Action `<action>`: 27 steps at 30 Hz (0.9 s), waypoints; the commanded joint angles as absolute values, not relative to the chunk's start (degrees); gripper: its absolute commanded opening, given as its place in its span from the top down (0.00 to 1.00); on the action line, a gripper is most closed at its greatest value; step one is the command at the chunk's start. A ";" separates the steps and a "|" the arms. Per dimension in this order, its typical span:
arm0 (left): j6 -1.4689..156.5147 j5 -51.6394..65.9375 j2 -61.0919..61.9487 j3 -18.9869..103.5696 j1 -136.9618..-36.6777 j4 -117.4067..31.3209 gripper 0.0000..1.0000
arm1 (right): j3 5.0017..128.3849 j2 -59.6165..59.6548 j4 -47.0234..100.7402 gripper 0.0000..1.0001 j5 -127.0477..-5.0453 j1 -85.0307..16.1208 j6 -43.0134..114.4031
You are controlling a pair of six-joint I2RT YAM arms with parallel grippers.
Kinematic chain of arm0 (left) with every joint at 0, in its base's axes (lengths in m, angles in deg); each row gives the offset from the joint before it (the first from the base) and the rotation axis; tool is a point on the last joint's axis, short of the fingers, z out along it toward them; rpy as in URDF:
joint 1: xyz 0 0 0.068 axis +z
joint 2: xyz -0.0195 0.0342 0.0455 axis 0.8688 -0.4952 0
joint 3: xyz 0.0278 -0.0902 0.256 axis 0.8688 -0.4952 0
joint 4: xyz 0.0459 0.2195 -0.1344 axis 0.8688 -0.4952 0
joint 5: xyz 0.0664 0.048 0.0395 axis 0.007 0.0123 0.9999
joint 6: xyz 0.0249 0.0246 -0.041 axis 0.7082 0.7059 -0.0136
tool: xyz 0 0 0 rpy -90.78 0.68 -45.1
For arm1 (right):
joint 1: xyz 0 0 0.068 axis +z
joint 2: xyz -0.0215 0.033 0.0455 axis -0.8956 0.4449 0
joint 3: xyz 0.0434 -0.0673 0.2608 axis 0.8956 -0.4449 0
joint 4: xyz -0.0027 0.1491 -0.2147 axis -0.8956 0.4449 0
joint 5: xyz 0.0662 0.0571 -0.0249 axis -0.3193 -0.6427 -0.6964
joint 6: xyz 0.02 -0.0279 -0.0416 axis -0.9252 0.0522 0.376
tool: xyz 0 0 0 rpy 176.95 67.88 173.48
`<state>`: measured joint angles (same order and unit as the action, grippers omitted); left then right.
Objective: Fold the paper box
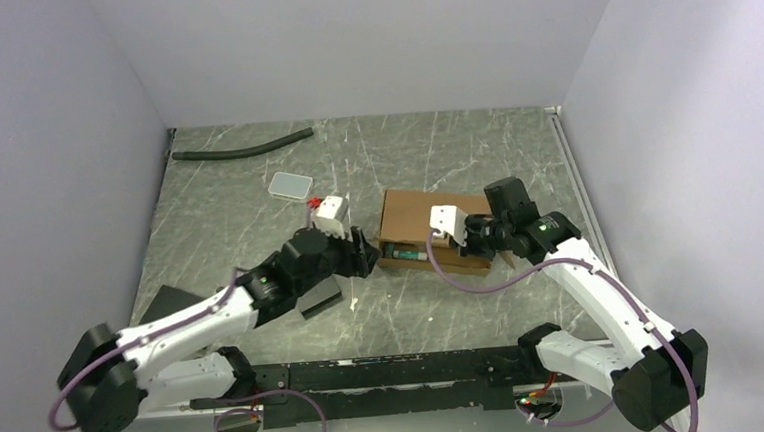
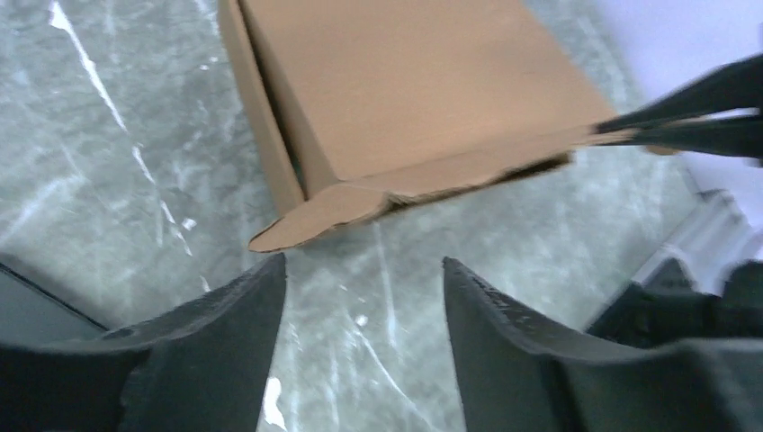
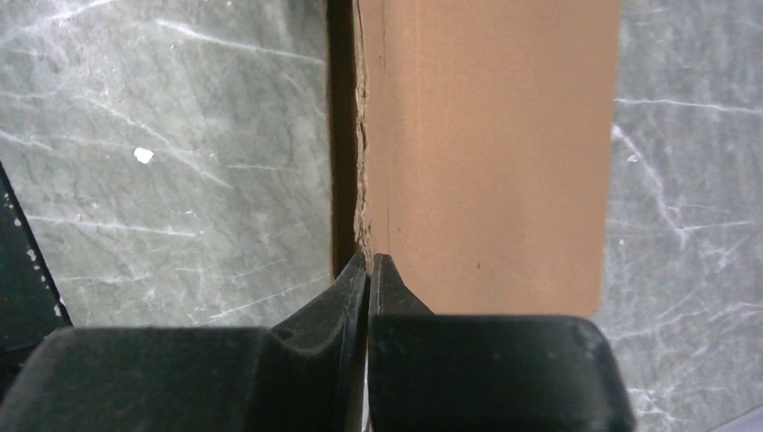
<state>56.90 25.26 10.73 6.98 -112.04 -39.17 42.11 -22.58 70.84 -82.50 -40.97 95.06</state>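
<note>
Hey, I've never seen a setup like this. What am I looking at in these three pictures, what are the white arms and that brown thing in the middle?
These are two robot arms bolted at the near edge of a marbled table. The wide picture comes from a fixed camera above and behind them. The other two come from a small camera on each wrist, so the dark prongs at the bottom are that arm's own fingers.

The brown thing is the paper box, lying mid-table and mostly folded. The right gripper is shut, pinching the edge of the box's lid. The left gripper is open and holds nothing. It points at a box corner where a small flap sticks out.

Also on the table are a black hose at the back, a small pale tray and a black slab near the left arm.
</note>
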 commanded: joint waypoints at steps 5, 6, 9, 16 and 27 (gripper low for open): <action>58.72 19.88 28.06 2.32 -112.02 -47.23 0.01 | 36.13 -19.95 71.33 0.90 -83.91 -37.76 99.03; 58.95 20.15 28.09 2.36 -111.88 -46.86 0.01 | 35.40 -19.05 71.39 0.86 -83.27 -37.03 98.96; 59.80 18.71 24.82 3.58 -110.76 -44.85 0.00 | 34.23 -16.55 72.24 0.68 -82.14 -35.54 98.75; 59.62 7.23 6.00 11.69 -102.63 -39.94 0.00 | 37.19 -17.67 76.35 0.35 -87.21 -35.90 97.37; 60.18 -2.01 -16.19 20.87 -96.75 -36.39 0.01 | 39.48 -21.30 60.79 0.33 -98.40 -60.82 71.37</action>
